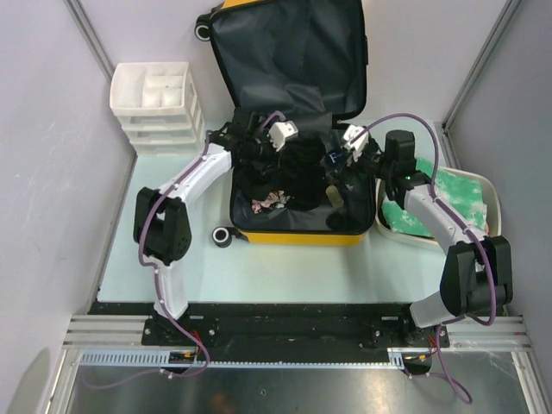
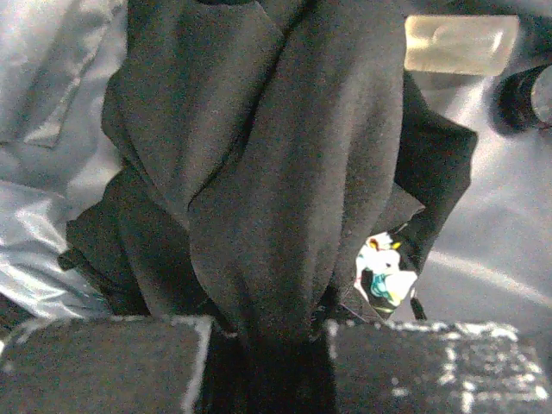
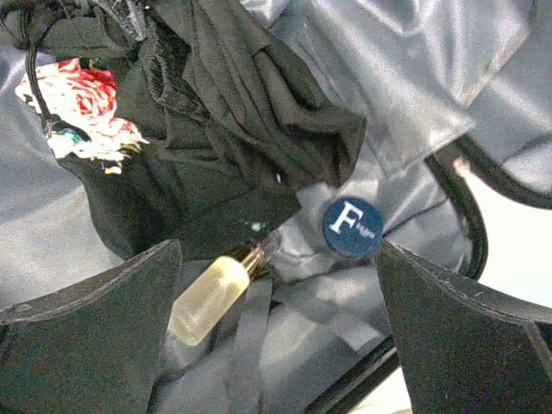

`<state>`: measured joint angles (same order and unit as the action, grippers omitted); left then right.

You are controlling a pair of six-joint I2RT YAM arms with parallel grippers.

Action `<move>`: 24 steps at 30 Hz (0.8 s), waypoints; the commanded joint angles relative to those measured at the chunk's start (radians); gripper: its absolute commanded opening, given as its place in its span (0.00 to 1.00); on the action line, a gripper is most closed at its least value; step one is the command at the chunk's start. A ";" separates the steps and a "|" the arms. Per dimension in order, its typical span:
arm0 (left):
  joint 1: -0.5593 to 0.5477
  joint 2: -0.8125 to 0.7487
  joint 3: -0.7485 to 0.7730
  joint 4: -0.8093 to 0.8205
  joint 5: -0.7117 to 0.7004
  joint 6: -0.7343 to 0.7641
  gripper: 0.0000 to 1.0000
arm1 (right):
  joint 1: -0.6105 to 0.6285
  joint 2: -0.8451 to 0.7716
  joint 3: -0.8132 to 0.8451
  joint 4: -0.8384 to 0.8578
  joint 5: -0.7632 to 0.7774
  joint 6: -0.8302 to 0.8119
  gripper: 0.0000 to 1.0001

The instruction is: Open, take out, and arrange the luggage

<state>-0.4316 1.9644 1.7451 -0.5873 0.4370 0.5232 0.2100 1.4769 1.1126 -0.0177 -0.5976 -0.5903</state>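
The luggage (image 1: 293,238), a yellow hard-shell suitcase, lies open with its grey-lined lid (image 1: 289,52) laid back and black clothes (image 1: 289,172) piled in its base. My left gripper (image 1: 252,145) is over the base's back left. In the left wrist view it (image 2: 267,354) is shut on a fold of the black garment (image 2: 267,172). My right gripper (image 1: 338,172) hangs open over the base's right side. Between its spread fingers (image 3: 86,336) lie a pale yellow bottle (image 3: 207,297) and a round blue badge marked F (image 3: 352,227), untouched.
A white drawer unit (image 1: 155,103) stands left of the suitcase. A white tub (image 1: 483,185) holding green packets sits on the right, close to the right arm. A floral-print garment (image 3: 82,103) lies among the black clothes. One black wheel (image 1: 222,235) sticks out at the near left corner.
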 commanded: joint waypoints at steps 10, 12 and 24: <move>-0.001 -0.200 -0.073 0.027 0.089 0.142 0.00 | 0.121 0.063 -0.039 0.269 -0.088 -0.420 1.00; -0.004 -0.223 -0.087 0.027 0.091 0.175 0.00 | 0.129 0.056 -0.069 0.310 -0.082 -0.433 1.00; -0.048 -0.308 -0.205 0.041 0.080 0.373 0.00 | 0.198 0.034 -0.100 0.397 -0.215 -0.450 1.00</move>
<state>-0.4557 1.7374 1.5558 -0.5915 0.4786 0.7902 0.3729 1.5410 1.0111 0.3275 -0.7296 -1.0023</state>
